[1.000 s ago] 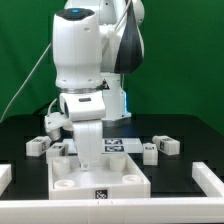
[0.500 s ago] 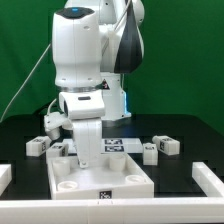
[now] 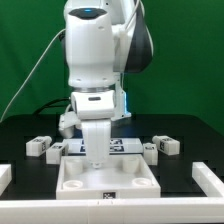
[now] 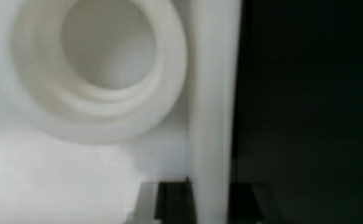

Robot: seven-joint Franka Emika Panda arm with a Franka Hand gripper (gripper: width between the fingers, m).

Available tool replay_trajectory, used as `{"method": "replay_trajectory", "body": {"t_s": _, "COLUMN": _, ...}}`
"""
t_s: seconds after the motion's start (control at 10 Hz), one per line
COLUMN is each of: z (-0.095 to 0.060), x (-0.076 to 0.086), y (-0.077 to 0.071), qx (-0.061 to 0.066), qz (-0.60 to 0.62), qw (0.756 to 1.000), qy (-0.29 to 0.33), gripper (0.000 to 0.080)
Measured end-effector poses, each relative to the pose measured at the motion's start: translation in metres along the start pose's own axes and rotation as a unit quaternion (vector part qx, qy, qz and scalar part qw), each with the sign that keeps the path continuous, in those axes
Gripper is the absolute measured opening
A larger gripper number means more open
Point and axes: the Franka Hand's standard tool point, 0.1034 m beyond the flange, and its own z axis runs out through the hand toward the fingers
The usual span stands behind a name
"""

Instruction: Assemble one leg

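Observation:
My gripper [image 3: 97, 160] reaches straight down onto the far edge of the wide white panel [image 3: 110, 180] with round recessed corners. In the wrist view the panel's thin upright wall [image 4: 210, 110] stands between my two dark fingers [image 4: 169, 205], beside a round recess [image 4: 98, 70], so the gripper [image 4: 208, 202] is shut on the panel's edge. Small white legs with marker tags lie on the black table. Two are at the exterior view's left [image 3: 37, 146] [image 3: 57, 148] and two at its right [image 3: 150, 152] [image 3: 167, 144]. None is held.
The marker board [image 3: 122, 147] lies flat behind the panel. White rails sit at the table's near left [image 3: 5, 178] and near right [image 3: 212, 178]. A green wall is behind the arm.
The arm and the white panel in its grip have shifted toward the exterior view's right. The legs have not moved.

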Motion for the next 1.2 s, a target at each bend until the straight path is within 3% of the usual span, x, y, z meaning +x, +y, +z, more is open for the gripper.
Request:
{"method": "replay_trajectory", "body": {"t_s": 0.6, "z": -0.001, "x": 0.061, "y": 0.018, "qx": -0.013, "qz": 0.008, "qw": 1.000, "qy": 0.010, "gripper": 0.0061}}
{"method": "replay_trajectory", "body": {"t_s": 0.9, "z": 0.000, "x": 0.077, "y": 0.022, "qx": -0.015, "qz": 0.007, "qw": 1.000, "qy": 0.013, "gripper": 0.0061}}
{"method": "replay_trajectory", "body": {"t_s": 1.2, "z": 0.001, "x": 0.078, "y": 0.024, "qx": -0.015, "qz": 0.007, "qw": 1.000, "qy": 0.014, "gripper": 0.0061}}
